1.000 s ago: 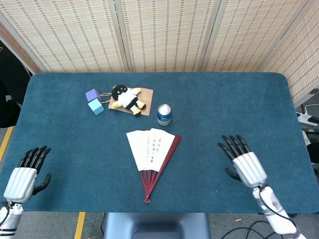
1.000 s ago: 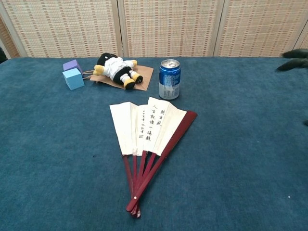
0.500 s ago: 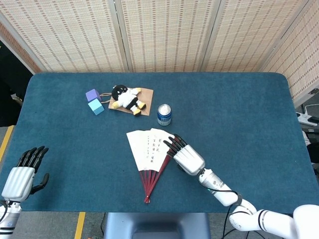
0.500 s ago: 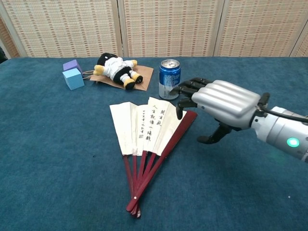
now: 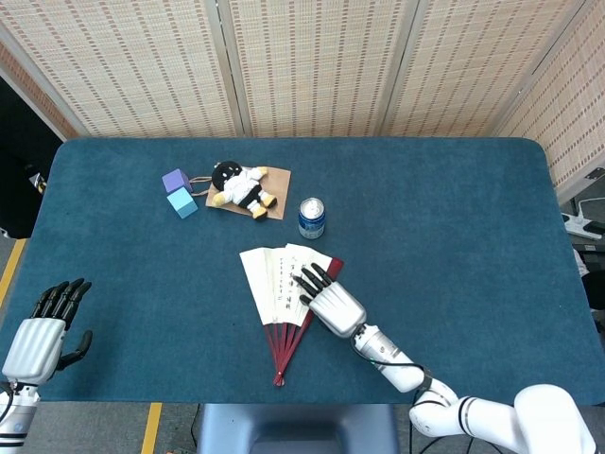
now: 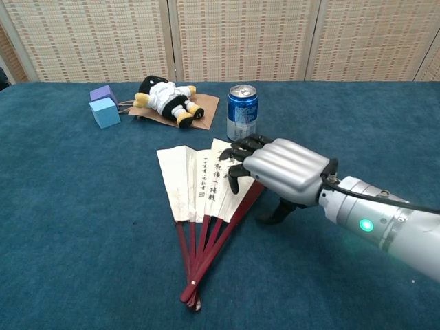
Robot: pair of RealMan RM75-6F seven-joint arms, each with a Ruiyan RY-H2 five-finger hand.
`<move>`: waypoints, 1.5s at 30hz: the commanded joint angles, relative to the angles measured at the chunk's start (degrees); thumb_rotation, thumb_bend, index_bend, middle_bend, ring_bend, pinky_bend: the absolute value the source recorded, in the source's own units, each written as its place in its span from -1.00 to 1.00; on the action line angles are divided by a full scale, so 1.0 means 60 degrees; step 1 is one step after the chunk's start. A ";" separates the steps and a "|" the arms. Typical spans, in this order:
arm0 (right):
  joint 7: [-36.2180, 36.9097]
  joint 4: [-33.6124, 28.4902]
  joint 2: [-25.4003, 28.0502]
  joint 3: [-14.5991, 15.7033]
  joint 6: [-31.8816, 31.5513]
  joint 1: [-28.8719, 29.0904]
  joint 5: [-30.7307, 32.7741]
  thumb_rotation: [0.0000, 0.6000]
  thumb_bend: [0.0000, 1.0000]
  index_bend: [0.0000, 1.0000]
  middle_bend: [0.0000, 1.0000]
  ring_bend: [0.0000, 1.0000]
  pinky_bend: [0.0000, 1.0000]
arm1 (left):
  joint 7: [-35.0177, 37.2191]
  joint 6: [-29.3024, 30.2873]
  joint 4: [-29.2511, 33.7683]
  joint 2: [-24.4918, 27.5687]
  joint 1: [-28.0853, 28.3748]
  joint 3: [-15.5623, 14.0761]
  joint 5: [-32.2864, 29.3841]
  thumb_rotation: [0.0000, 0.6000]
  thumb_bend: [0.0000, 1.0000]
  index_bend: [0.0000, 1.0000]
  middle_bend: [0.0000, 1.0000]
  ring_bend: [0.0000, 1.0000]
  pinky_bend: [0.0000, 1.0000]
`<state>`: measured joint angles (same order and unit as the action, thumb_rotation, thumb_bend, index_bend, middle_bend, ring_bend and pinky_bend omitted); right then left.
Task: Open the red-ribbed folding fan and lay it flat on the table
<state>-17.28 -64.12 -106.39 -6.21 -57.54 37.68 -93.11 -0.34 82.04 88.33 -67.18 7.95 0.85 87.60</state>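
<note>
Right hand (image 6: 278, 168) now over the fan (image 6: 199, 189)
It has swung in from frame right (fingers spread, gripping nothing); spreading remains unfinished.

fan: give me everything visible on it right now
The folding fan lies flat on the blue table, only partly spread. Cream paper leaves carry columns of dark characters; dark red ribs converge to a pivot at the near end, with a broad red guard stick along its right edge. The right robot hand is over the fan's upper right leaves, fingers spread and reaching onto the paper; actual contact can't be confirmed. The blue can stands just beyond it, apart.
</note>
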 commanded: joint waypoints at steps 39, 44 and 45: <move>0.1580 0.0983 -0.0748 -0.0378 -0.2407 0.0903 -0.0241 1.00 0.28 0.19 -0.58 -0.86 -0.92 | 0.2686 -0.1174 0.0031 0.0310 0.0481 -0.0183 0.0087 1.00 -0.08 -0.72 -0.96 -0.93 -0.76; 0.0318 -0.0726 0.0016 -0.0927 -0.2345 0.0996 0.0066 1.00 0.28 0.19 -0.58 -0.86 -0.92 | 0.5050 -0.1509 -0.0729 -0.0065 0.0695 -0.0382 0.0409 1.00 -0.07 -0.60 -0.98 -0.98 -0.77; 0.0091 -0.1121 0.0177 -0.1076 -0.2251 0.1039 0.0195 1.00 0.28 0.19 -0.58 -0.86 -0.92 | 0.5519 -0.1733 -0.0843 -0.0128 0.0802 -0.0458 0.0461 1.00 -0.07 -0.61 -0.99 -1.00 -0.77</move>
<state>-12.12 -64.70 -108.93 -9.95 -71.61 43.19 -93.66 22.73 74.75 86.91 -66.24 10.97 -0.45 88.18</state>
